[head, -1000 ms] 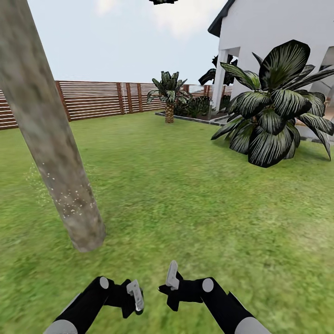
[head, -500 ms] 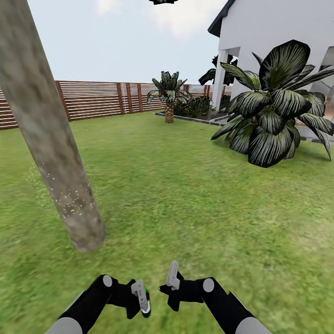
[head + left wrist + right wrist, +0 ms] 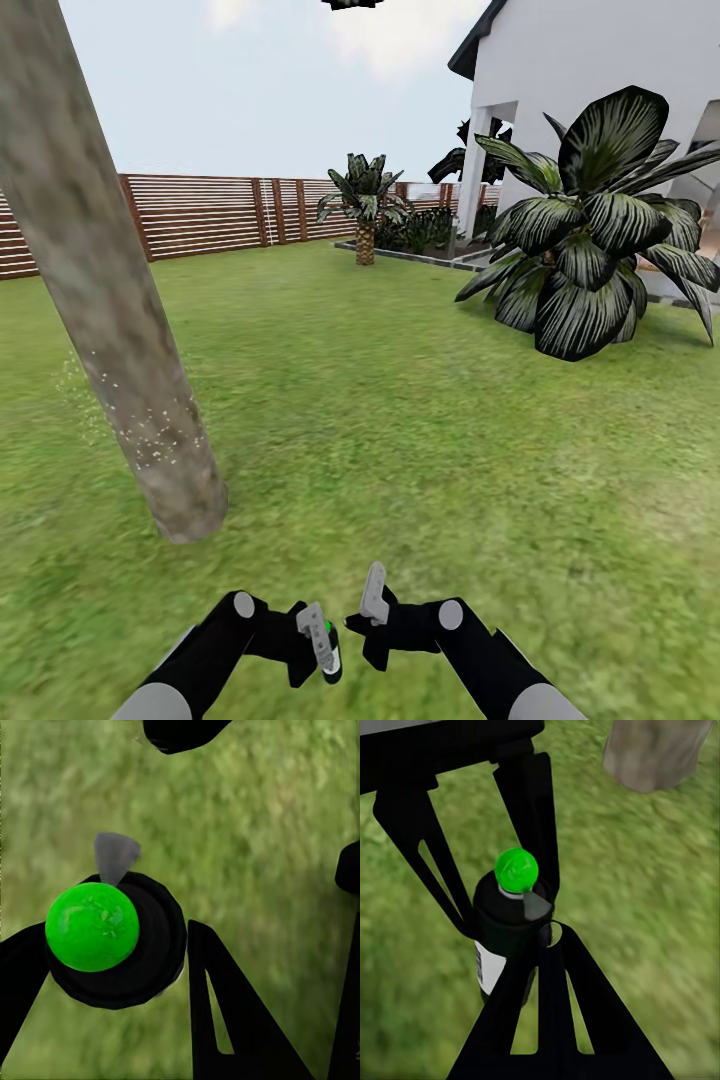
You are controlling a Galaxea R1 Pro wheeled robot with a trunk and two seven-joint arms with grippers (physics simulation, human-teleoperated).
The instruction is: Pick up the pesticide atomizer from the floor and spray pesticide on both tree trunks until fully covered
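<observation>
Low in the head view, our left gripper [image 3: 322, 640] has slid right toward the right gripper [image 3: 372, 597]. It holds the pesticide atomizer [image 3: 508, 916], a black bottle with a green top. The right gripper is closed. The tree trunk [image 3: 110, 330] at left has white specks, so more spraying looks needed.

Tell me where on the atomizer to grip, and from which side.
Grip the atomizer by its round black body below the green top, coming down from above with fingers on opposite walls, as the left gripper does. That leaves the top and grey nozzle free.
</observation>
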